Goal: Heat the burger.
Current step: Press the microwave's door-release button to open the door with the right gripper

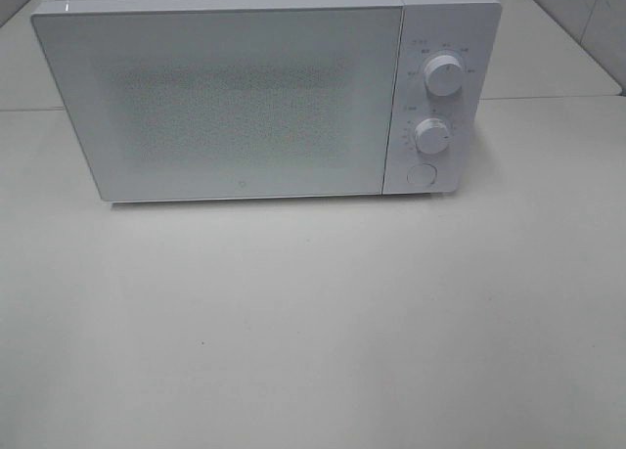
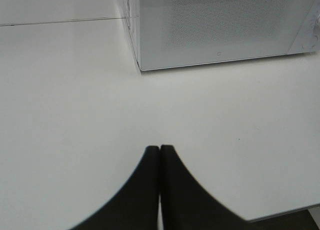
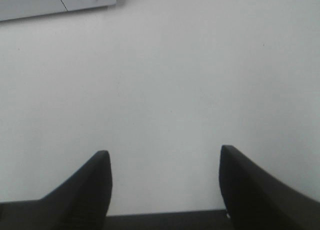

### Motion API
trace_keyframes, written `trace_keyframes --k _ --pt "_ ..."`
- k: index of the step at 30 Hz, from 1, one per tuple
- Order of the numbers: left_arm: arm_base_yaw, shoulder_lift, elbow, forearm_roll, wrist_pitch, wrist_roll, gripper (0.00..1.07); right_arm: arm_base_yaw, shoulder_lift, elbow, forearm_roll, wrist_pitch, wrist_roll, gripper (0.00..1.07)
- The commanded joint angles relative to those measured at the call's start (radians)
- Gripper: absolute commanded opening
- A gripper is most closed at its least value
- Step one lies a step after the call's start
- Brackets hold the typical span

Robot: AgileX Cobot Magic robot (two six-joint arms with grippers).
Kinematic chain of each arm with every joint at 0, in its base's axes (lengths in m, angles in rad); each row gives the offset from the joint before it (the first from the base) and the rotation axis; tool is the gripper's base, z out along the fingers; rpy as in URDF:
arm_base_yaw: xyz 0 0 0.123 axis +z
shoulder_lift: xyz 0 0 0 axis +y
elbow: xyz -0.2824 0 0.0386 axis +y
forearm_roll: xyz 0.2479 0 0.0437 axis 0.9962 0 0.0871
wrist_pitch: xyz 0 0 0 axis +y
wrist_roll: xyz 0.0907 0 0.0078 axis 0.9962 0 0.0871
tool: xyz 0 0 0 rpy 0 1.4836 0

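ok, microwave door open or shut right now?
Shut. In the high view the microwave door lies flush with the control panel, no gap at the seam.

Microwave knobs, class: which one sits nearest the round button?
The lower knob, directly above the button; the upper knob sits farther up, away from it.
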State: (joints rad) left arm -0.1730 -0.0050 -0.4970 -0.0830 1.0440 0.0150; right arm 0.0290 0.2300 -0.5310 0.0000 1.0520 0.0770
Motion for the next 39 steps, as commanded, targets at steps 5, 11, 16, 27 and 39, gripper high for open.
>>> trace_keyframes --k 5,11,16,27,39 --pt "-0.001 -0.009 0.002 0.000 -0.009 0.002 0.00 -0.003 -0.173 0.028 0.000 -0.050 -0.032 0.61" --pt "-0.001 -0.008 0.002 0.000 -0.009 0.002 0.00 -0.003 -0.257 0.028 0.000 -0.049 -0.032 0.61" --pt "-0.001 -0.007 0.002 0.000 -0.009 0.002 0.00 -0.003 -0.260 0.028 0.000 -0.050 -0.032 0.61" --pt "-0.001 -0.007 0.002 0.000 -0.009 0.003 0.00 -0.003 -0.260 0.028 0.000 -0.050 -0.031 0.61" --pt "-0.001 -0.007 0.002 0.000 -0.009 0.003 0.00 -0.003 -0.260 0.028 0.000 -0.050 -0.031 0.61"
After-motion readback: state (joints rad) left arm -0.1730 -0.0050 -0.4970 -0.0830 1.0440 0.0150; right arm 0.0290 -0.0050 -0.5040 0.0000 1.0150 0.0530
